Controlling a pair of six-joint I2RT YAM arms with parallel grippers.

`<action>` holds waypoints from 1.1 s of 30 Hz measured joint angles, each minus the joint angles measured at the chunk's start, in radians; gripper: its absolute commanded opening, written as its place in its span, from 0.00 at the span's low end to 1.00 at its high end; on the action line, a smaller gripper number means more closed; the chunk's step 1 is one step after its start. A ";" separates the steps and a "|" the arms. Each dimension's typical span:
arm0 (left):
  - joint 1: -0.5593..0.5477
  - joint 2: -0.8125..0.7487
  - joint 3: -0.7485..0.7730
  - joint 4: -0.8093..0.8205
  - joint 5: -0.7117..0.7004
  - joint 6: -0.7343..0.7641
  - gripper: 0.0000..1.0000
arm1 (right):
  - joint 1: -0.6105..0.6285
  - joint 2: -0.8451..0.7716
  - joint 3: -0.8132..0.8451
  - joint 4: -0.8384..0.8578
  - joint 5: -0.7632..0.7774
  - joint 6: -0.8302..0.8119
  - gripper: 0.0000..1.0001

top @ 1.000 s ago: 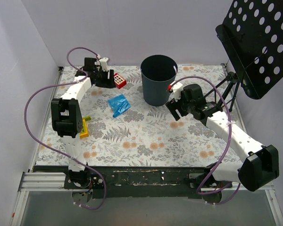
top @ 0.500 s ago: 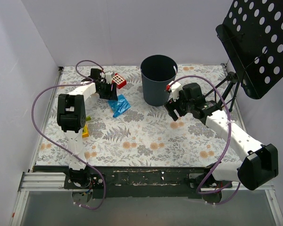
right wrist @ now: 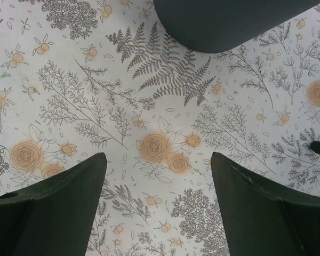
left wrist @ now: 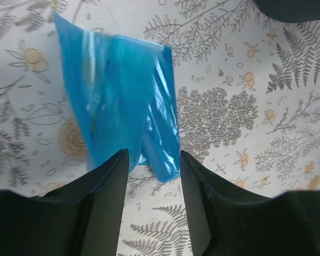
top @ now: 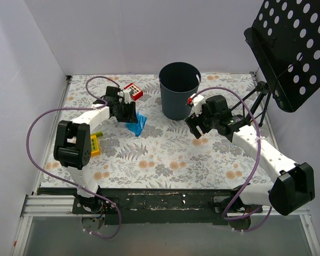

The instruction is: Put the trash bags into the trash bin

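Left tool (left wrist: pixel 152 160) moved over trash bag (left wrist: pixel 122 96), folded, glossy translucent blue

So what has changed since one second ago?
The left end effector swung from the far side down over the trash bag, narrowing around its edge; nothing gripped yet. The trash bin stayed put, but the bag shifted a little; the open right end effector hardly moved.

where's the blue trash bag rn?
In the top view the trash bag lies left of the trash bin, just below the red-and-white tile; the left gripper straddles its end.
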 measured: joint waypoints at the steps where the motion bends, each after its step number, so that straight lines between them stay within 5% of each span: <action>1: -0.010 0.008 -0.003 0.004 0.005 -0.013 0.41 | 0.000 0.000 0.000 0.000 -0.003 0.000 0.87; 13: -0.032 0.128 0.016 0.014 0.000 -0.079 0.39 | 0.000 -0.029 -0.045 0.000 -0.005 0.000 0.88; 20: -0.064 0.131 0.009 0.024 0.009 -0.100 0.00 | -0.002 -0.050 -0.064 -0.001 -0.004 -0.001 0.88; 29: -0.288 0.146 0.004 0.045 0.142 -0.154 0.01 | -0.004 -0.050 -0.090 -0.004 -0.010 -0.004 0.87; 33: -0.285 0.142 0.004 0.042 0.160 -0.196 0.22 | -0.004 -0.042 -0.098 -0.008 -0.022 -0.002 0.87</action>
